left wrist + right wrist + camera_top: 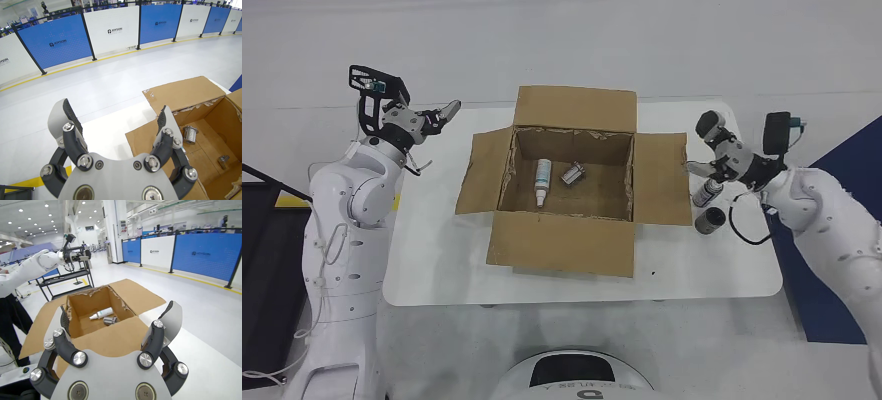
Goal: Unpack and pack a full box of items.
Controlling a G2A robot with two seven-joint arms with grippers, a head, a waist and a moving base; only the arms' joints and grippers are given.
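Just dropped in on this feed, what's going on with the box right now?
Both arms are empty-handed. The left gripper is open off the left flap of the cardboard box, and the right gripper is open by its right flap. The box stands open mid-table with a white bottle and a metal part lying inside. Two dark cylinders sit on the table beside the right flap, so unpacking looks partly done.

Open cardboard box (562, 245), bottle (542, 180) inside
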